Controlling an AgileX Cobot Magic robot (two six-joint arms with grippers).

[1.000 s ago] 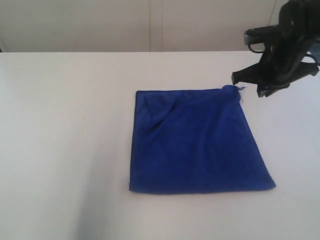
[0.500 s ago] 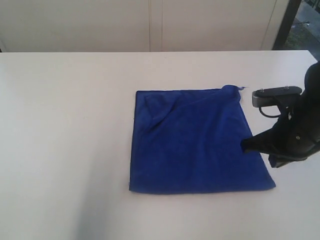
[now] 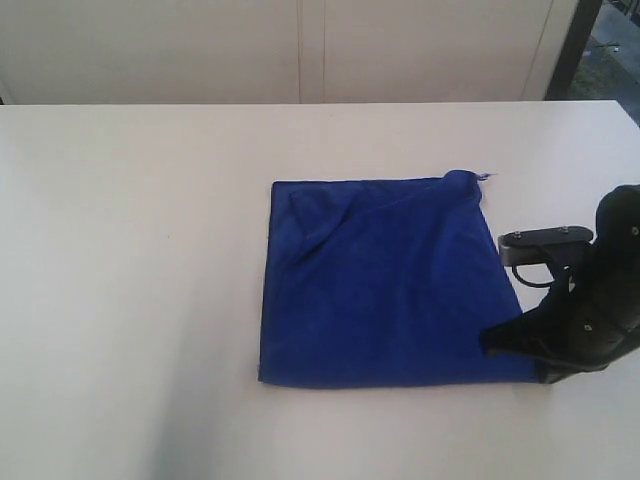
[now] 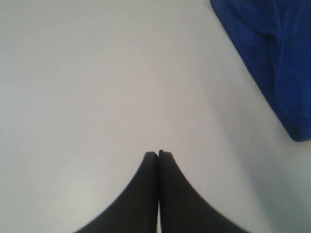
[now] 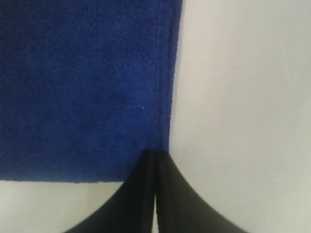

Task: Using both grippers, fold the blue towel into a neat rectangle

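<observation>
The blue towel lies flat on the white table, with a fold ridge near its far left corner and a small thread at its far right corner. My right gripper is shut, its tips over the towel's near right corner, and the arm hides that corner. In the right wrist view the closed fingertips rest at the towel's side edge, with no cloth seen between them. My left gripper is shut over bare table, apart from the towel. The left arm is out of the exterior view.
Pale cabinet panels stand behind the table's far edge. A dark post rises at the far right. White tabletop surrounds the towel on all sides.
My right arm has swung from beside the towel's far right corner down to its near right corner. The towel has not shifted.
</observation>
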